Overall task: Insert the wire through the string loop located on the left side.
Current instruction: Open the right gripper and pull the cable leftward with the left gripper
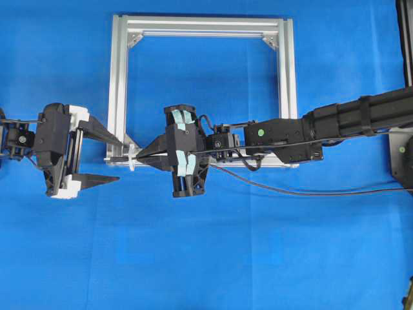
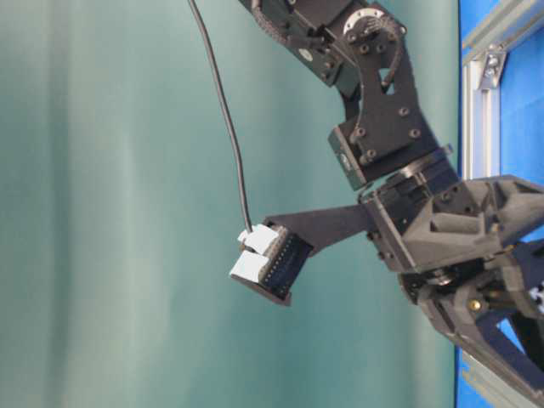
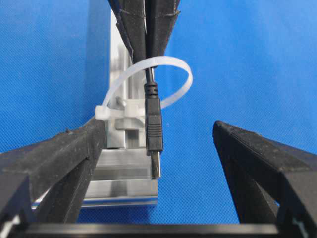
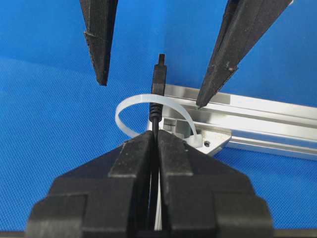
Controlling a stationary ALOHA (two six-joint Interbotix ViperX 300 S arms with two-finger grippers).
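Blue cloth covers the counter [image 1: 206, 258], where a square silver frame [image 1: 119, 90] lies flat. Reaching in from the right, the right tool [image 1: 143, 156] is clamped tight on the wire [image 4: 154, 126], gripping it just behind the plug [image 3: 154, 130]. Facing it at the frame's lower left corner, the left tool [image 1: 111, 158] has its fingers [image 3: 257, 163] spread wide, holding nothing. At that corner stands the white loop [image 3: 171, 67]; the plug has passed through it and pokes out between the left fingers, touching neither.
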